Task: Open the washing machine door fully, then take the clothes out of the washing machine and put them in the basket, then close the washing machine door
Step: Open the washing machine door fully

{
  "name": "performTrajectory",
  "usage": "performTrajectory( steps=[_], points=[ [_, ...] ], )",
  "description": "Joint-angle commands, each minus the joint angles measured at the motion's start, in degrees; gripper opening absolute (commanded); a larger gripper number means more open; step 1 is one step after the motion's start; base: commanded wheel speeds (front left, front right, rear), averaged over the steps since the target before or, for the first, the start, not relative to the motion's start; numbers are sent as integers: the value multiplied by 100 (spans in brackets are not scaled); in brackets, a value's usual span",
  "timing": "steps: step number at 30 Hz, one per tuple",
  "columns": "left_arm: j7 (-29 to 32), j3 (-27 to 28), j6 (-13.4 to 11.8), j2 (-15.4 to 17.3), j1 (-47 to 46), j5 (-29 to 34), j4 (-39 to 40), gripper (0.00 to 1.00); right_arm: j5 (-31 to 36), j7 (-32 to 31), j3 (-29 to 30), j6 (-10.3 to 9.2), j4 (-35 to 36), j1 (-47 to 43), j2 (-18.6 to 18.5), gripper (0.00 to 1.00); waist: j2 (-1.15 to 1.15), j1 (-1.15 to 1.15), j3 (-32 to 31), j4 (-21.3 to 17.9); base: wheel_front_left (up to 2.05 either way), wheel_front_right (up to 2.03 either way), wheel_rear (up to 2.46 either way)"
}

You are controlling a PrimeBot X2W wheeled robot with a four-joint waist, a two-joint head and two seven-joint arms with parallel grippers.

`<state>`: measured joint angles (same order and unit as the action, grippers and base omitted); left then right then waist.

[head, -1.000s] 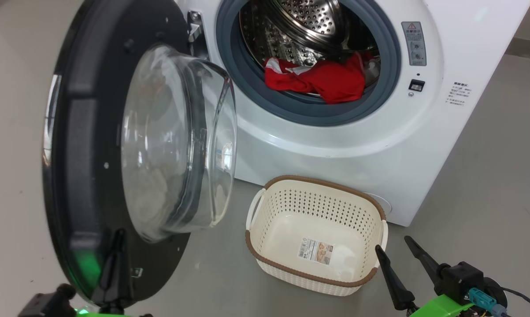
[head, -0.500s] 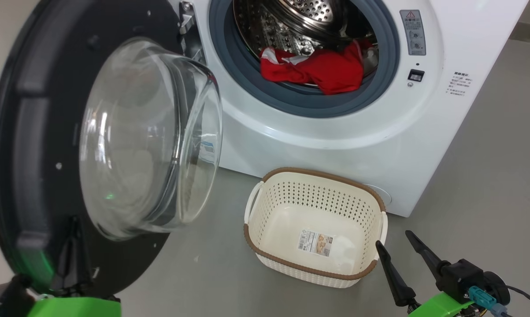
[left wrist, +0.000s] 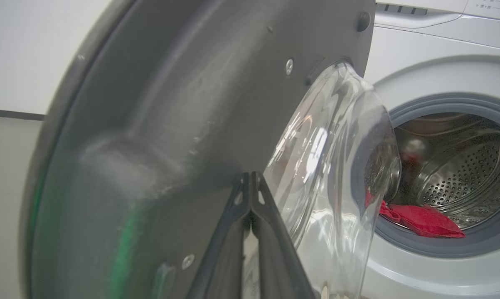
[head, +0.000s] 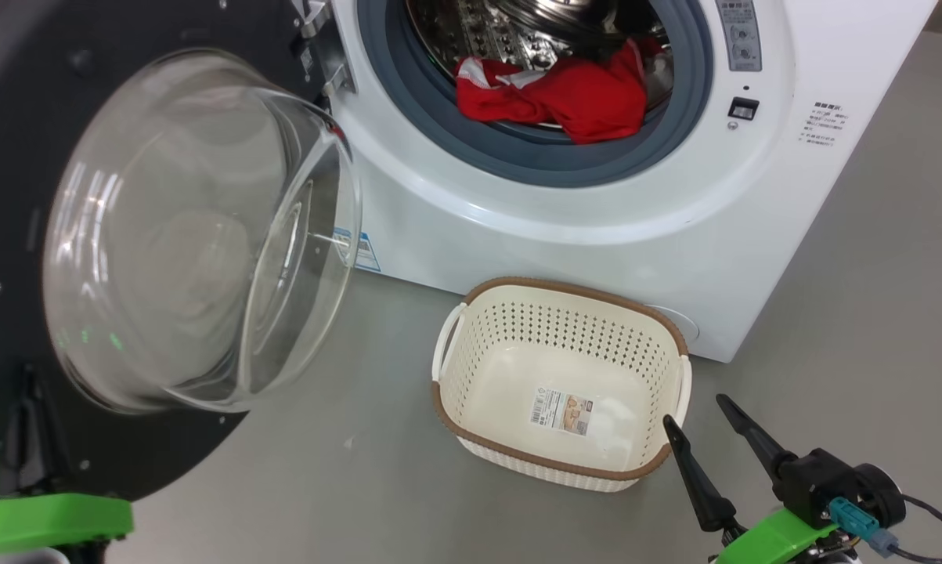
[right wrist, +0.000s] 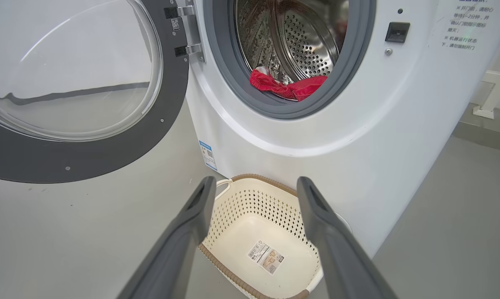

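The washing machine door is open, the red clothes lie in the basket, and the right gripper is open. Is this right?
Not quite: the clothes lie in the washing machine, and the basket is empty, as the head view shows.

The washing machine [head: 580,251] has a smooth and glossy white shell. Its ring [head: 517,160] looks like matt grey rubber, and the drum [right wrist: 312,41] is shiny perforated steel. The inner side of the door [head: 87,446] is matt dark plastic with small metal screws [left wrist: 289,66]. The door's window [head: 181,235] is clear glass, very glossy. The clothes [head: 564,98] are soft red cloth, creased. The basket [head: 549,337] is cream perforated plastic. It has a brown rim [head: 576,288] of woven look and a paper label [head: 561,413]. The floor [head: 345,501] is smooth, matt grey.
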<state>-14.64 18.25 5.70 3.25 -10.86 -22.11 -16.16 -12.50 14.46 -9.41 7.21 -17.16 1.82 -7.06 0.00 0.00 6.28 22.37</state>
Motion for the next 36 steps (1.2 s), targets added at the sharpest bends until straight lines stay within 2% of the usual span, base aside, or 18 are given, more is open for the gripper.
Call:
performTrajectory(
  steps=[1,9,20,29,36],
  points=[
    [-36,338,16,281,-268,69,60,0,86,54,-128,28,161,240,-58,100,0,0,53,-21,0,0,0],
    [-36,894,81,440,-673,201,-360,0,123,54,-173,28,164,333,-78,100,0,0,264,-100,0,0,0],
    [-36,1467,162,826,-1233,418,-1101,0,171,54,-219,28,181,465,-111,100,0,0,470,-211,0,0,0],
    [-36,1621,177,1090,-1534,466,-1586,0,214,54,-209,28,238,493,-122,100,0,0,517,-262,0,0,0],
    [-36,1607,178,1144,-1548,495,-1696,0,240,54,-181,28,278,488,-113,100,0,0,461,-265,0,0,0]
  ],
)
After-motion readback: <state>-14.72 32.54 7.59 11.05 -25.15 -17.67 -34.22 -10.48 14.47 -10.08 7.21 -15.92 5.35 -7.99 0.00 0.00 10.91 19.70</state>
